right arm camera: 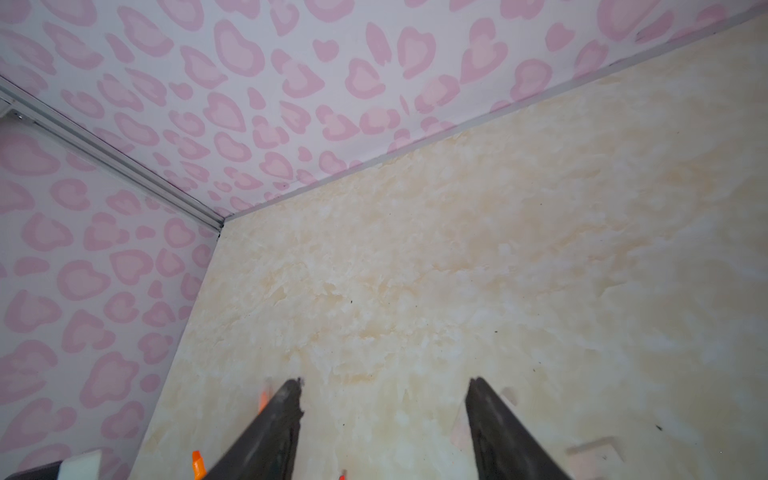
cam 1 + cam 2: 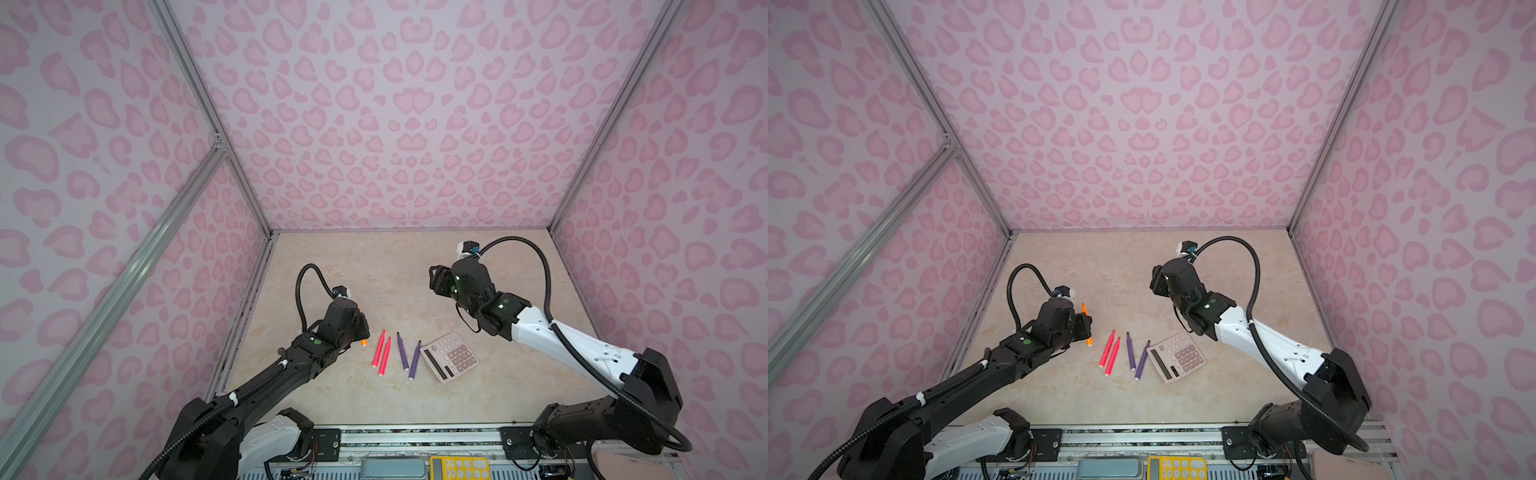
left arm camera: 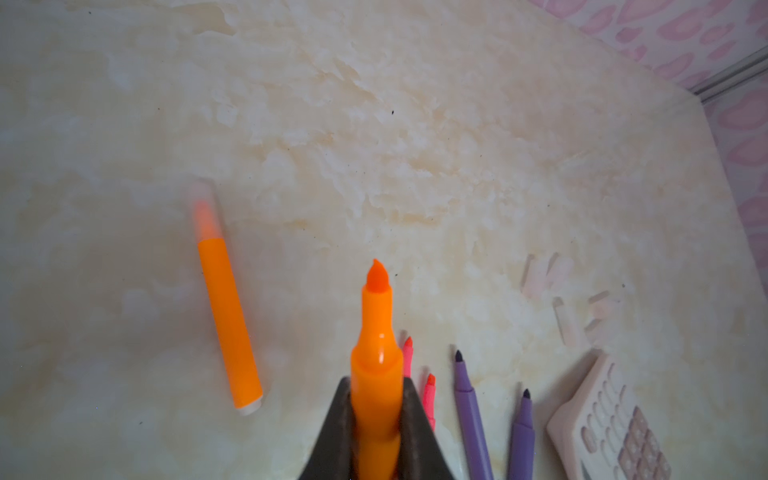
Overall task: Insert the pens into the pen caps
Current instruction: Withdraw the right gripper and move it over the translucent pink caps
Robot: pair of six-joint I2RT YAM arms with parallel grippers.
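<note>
The left gripper [image 3: 376, 380] pinches an orange pen [image 3: 376, 328] by its barrel, bare tip forward, well left of the calculator [image 2: 451, 357], seemingly ready for capping, while the right gripper [image 1: 384, 386] hangs spread and empty near the clear caps [image 3: 561, 324] beyond it.

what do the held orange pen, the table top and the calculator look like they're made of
Orange pen: smooth, slightly glossy plastic, going by the highlight on its collar. Table: marble-patterned surface, matte; stone or printed laminate, cannot tell. Calculator: pale pink matte plastic, moulded keys.
</note>
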